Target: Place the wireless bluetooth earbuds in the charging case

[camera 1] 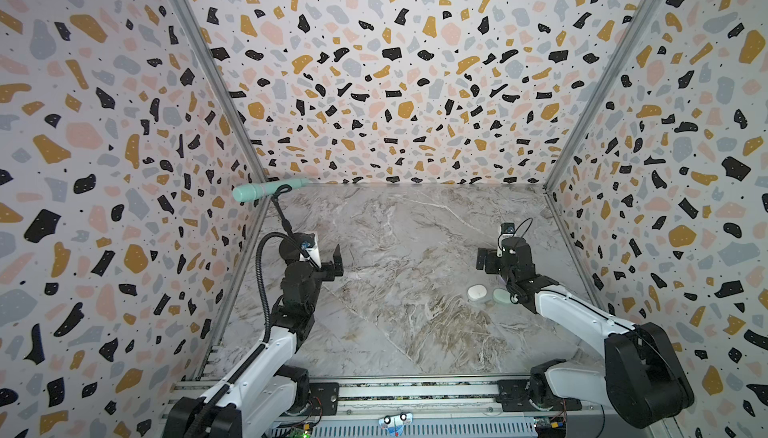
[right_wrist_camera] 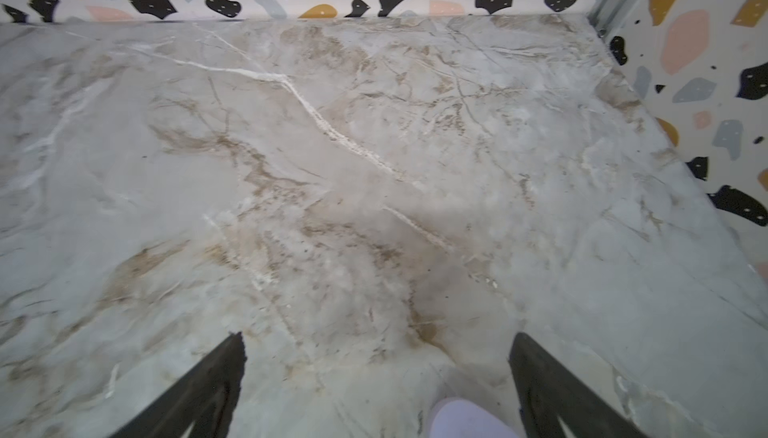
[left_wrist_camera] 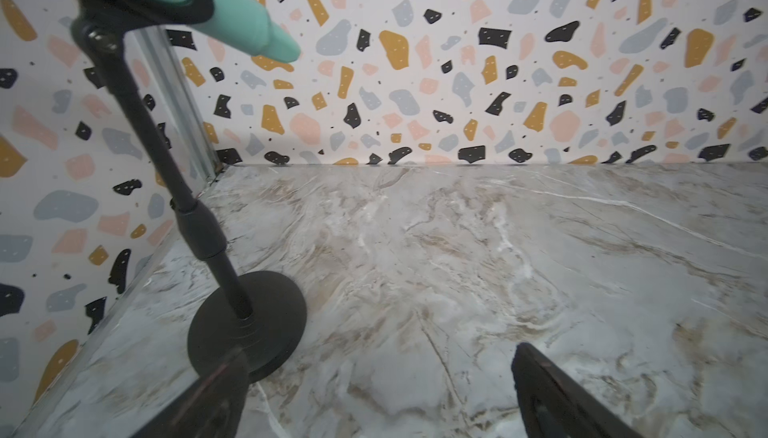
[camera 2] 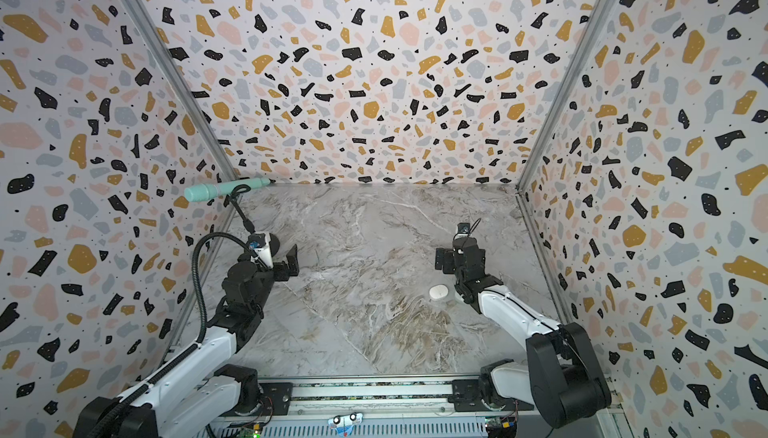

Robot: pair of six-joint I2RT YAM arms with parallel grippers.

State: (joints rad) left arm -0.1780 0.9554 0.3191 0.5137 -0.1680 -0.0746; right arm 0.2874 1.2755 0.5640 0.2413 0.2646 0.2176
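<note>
Terrazzo-print walls [camera 1: 374, 61] on three sides, closing in a marble-patterned counter [camera 1: 395, 332]. Left arm [camera 1: 257, 373] reaching up the left side of the counter, right arm [camera 1: 582, 319] up the right side, well apart. Mint-green microphone [camera 1: 266, 188] clipped nearly level atop a thin black stand [left_wrist_camera: 166, 157], round base [left_wrist_camera: 249, 327] planted on the counter near the far-left corner, just beside the left arm's wrist. Left claw [left_wrist_camera: 378, 352] spread wide, nothing between its fingers, bare counter ahead. Right claw [right_wrist_camera: 377, 336] likewise spread wide, holding nothing, over bare marble. White charging case [camera 1: 477, 292] flat on the right half of the counter, on the near side of the right claw; pale-green charging case [camera 1: 500, 296] close beside it, partly tucked under that arm, touching or not impossible to tell. Pale rounded shape [right_wrist_camera: 465, 419] cropped at the edge of the right wrist view between the fingers, too little shown to name. Earbuds not to be made out in any view.
</note>
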